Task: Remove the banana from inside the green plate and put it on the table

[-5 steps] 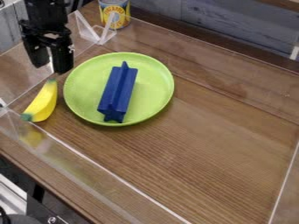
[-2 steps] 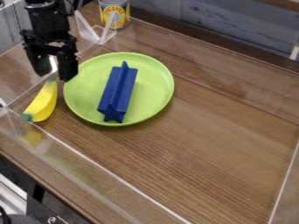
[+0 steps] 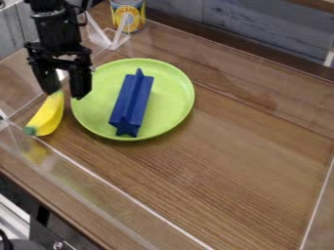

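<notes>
Banana (image 3: 47,113) is out of the green plate (image 3: 173,86), lying on the table (image 3: 222,166) just below and a bit to the left of the gripper (image 3: 62,83), right beside the plate's left rim but not on it as far as I can tell. The main job looks still under way to me. The gripper hangs over the banana's upper end pointing straight down, fingers spread wide apart with nothing between them. Whether a fingertip is brushing the banana or just above it, can't say from this angle. What's next, I'd guess, is gripping the banana.

To the right of the gripper, a long blue block (image 3: 131,100) sits in the plate. Behind the gripper there's a yellow can (image 3: 127,14), cut off by the top edge, label unreadable. The arm's upper part runs out of view too.
</notes>
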### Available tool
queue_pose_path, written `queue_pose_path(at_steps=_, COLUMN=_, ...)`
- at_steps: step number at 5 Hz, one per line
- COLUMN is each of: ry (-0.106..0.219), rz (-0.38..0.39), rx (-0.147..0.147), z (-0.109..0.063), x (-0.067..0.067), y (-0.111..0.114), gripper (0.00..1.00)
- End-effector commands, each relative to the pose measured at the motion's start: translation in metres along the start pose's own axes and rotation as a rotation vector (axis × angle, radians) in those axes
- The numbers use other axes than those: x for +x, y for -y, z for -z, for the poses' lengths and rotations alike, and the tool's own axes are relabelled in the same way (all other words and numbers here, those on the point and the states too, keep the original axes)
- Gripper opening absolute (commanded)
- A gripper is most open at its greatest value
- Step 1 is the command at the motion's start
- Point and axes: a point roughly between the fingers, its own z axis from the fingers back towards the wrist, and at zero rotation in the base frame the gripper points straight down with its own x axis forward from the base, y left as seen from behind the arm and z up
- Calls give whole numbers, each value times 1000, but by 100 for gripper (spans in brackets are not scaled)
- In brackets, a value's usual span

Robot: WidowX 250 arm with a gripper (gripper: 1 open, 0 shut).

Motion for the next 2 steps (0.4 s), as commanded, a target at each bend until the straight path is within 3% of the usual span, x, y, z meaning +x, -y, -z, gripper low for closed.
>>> queue_pose_path(at_steps=1, ry=52, rz=2, rx=18, z=-14, x=9, y=4, gripper=100)
queue_pose_path(at_steps=2, ry=48, rz=-3, rx=12, z=-12, x=14, y=8, gripper=100)
